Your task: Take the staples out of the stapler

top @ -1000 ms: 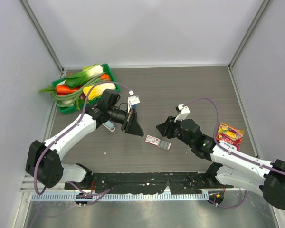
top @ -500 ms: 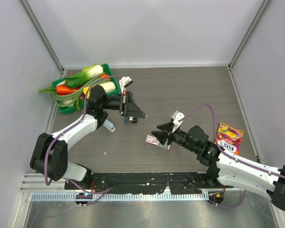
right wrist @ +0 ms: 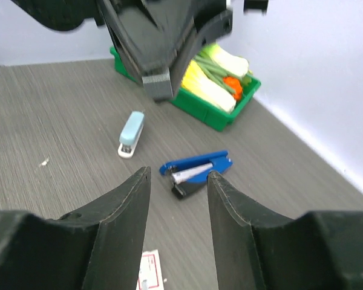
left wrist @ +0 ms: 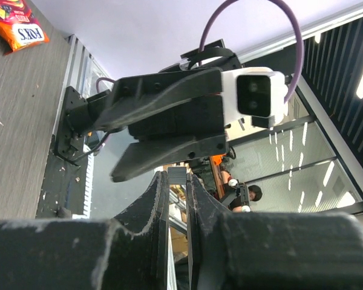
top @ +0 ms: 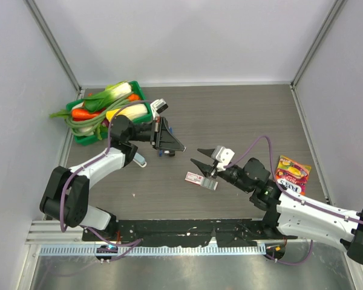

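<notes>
L gripper hangs high above the table, fingers pressed together on a thin staple strip. It holds the strip up off the wood, prob. to keep it clear of the rail. R gripper sits right of the stapler, jaws spread wide w/ nothing btwn them. It is aimed that way, likely ready to take or steady something.

Table: dark wood-grain, matte. Green plastic basket of veg lies left of and beyond the stapler. Glossy snack packet is well to its right. Pale-blue rounded stapler lies just left of it. Flat pink-and-white box is near, right and toward the bases.

Stapler itself: slim, dark-blue, arms hinged apart, silvery rail bared, flat on the table. Staple strip: grey, ribbed, metallic-looking, v. small; apparently already out of the rail.
</notes>
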Robot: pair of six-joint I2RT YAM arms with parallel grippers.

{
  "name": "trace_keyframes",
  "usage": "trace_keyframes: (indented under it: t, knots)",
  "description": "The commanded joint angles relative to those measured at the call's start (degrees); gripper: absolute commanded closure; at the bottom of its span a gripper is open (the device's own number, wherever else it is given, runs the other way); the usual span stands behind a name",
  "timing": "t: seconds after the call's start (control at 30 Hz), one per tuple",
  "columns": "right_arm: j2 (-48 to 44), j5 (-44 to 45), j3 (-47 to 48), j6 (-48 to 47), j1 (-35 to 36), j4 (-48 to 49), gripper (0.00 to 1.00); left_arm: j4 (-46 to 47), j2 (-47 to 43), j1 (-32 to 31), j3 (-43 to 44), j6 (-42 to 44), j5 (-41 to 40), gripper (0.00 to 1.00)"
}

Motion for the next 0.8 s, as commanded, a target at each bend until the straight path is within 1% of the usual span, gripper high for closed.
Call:
trace_keyframes:
  t: [0.0, 0.17, 0.23, 0.4, 0.53, 0.77]
  knots:
    - [0.4, -5.1, 5.8, -3.1, 0.6, 2.9, 0.53, 3.3, -1.2, 0.2, -0.4, -0.6, 0.0, 0.92]
    - [2.5, -8.2, 9.4, -3.7, 1.5, 1.5, 0.53, 3.3, -1.8, 0.2, -0.7, -0.8, 0.3, 0.91]
    - [3.4, -8.8, 10.2, -4.0, 2.0, 1.1, 0.55, 3.1, -2.0, 0.2, -0.6, -0.9, 0.3, 0.92]
    - [4.8, -7.8, 11.4, -5.1, 3.0, 0.9, 0.59, 2.8, -2.5, 0.1, -0.9, -0.9, 0.4, 0.91]
    - [4.7, -7.1, 11.4, -5.1, 3.3, 0.8, 0.66, 2.7, -2.6, 0.2, -1.0, -0.7, 0.4, 0.91]
    - [5.0, -5.6, 11.3, -5.8, 3.3, 1.1, 0.68, 2.7, -2.9, 0.1, -1.2, -0.6, 0.7, 0.91]
